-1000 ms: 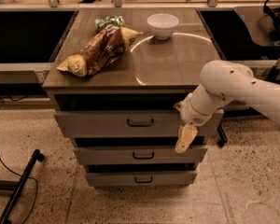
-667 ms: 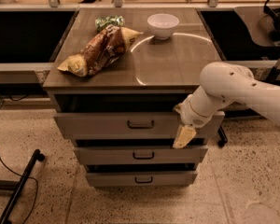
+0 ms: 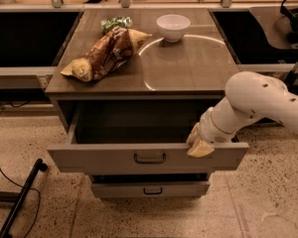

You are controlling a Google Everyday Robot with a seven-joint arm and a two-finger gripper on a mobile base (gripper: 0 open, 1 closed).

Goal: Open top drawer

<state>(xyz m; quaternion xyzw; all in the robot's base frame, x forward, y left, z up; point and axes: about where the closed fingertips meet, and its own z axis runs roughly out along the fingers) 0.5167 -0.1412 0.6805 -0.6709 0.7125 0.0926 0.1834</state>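
Tool (image 3: 199, 144) at the end of the white arm (image 3: 258, 102), which enters from the right. It rests against the upper edge of the top drawer (image 3: 99, 158), right of centre. The tool is mostly closed; whether it grips that edge cannot be told. The top drawer stands drawn out from the cabinet under the worktop (image 3: 188, 71), its dark interior exposed. Its long axis runs left to right, and its flat front faces the viewer with the black loop handle (image 3: 149, 158) at centre, apart from the tool. Beneath it, a narrower drawer front (image 3: 119, 189) sits further in. On the worktop lie a crumpled snack bag (image 3: 107, 53), a green packet (image 3: 115, 23) and a white bowl (image 3: 173, 27).
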